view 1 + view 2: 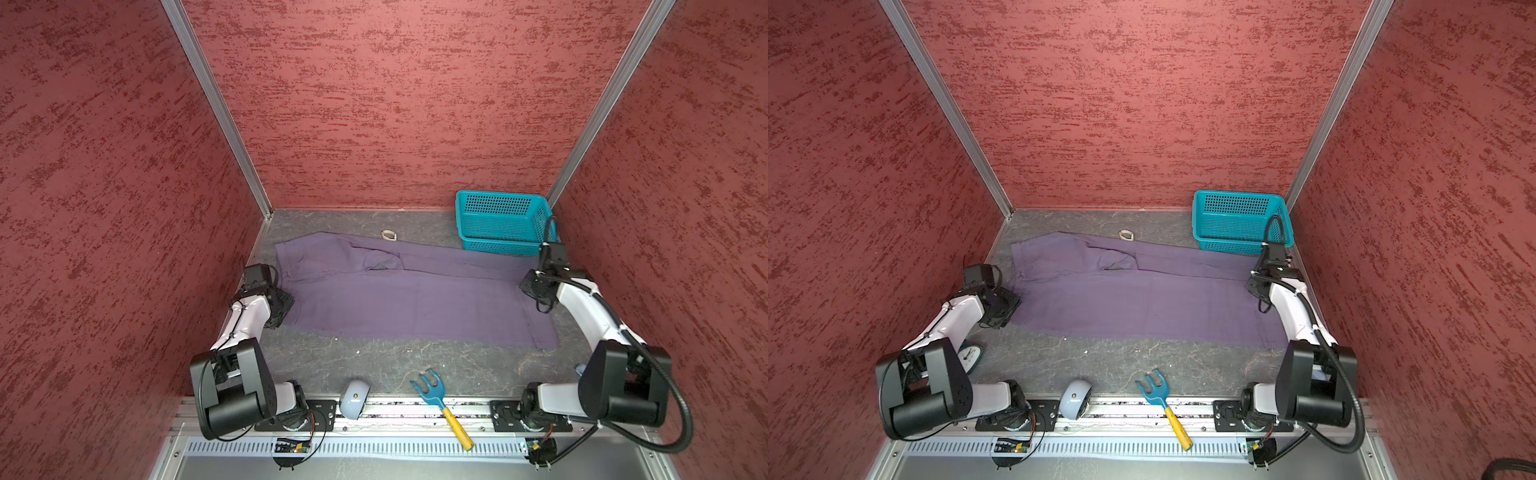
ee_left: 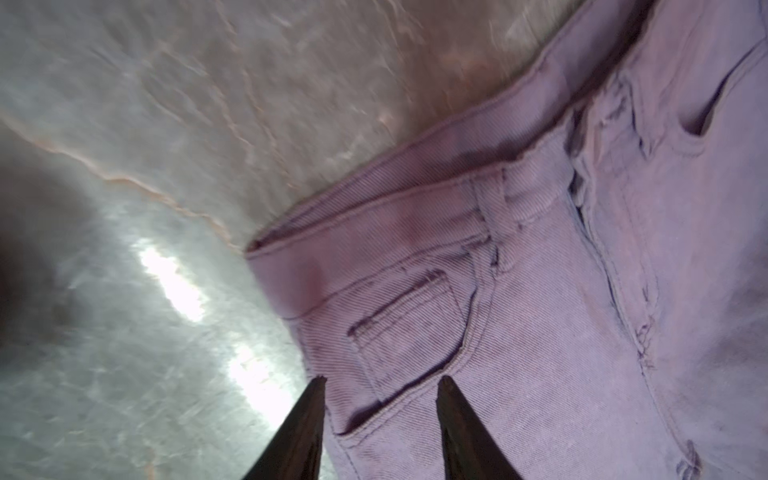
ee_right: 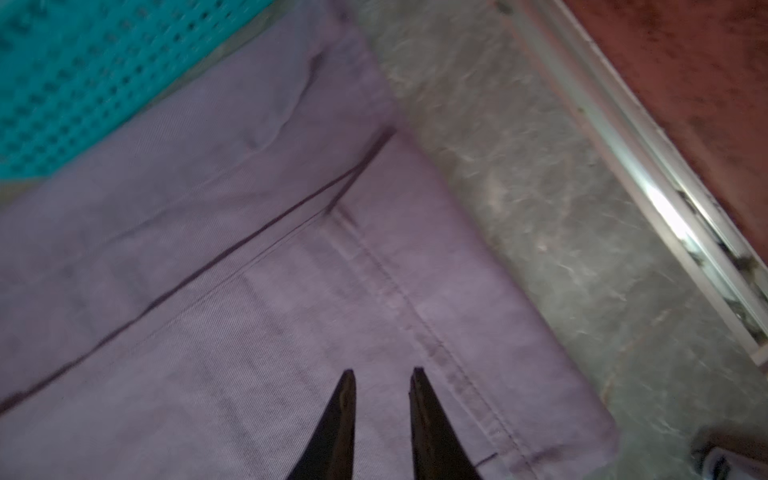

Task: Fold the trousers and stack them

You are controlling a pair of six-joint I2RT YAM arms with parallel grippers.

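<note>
- One pair of trousers (image 1: 415,299), flat on table (image 1: 374,365): long axis left–right, waistband (image 1: 283,266) left, leg ends right.
- Two grippers: left gripper (image 2: 380,380) moderately parted above pocket (image 2: 407,332); right gripper (image 3: 382,370) narrowly parted above hem (image 3: 478,374).

free — bare surface (image 1: 374,361) strip between trousers (image 1: 415,299) and rake (image 1: 430,388) | blocked — basket (image 1: 498,216) in far right corner, right beside trousers | tight: walls (image 1: 124,208) close on both sides

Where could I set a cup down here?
The table strip between the trousers and the blue rake is bare; so is the far strip left of the teal basket, bar a loop. The right arm crowds that basket.
</note>
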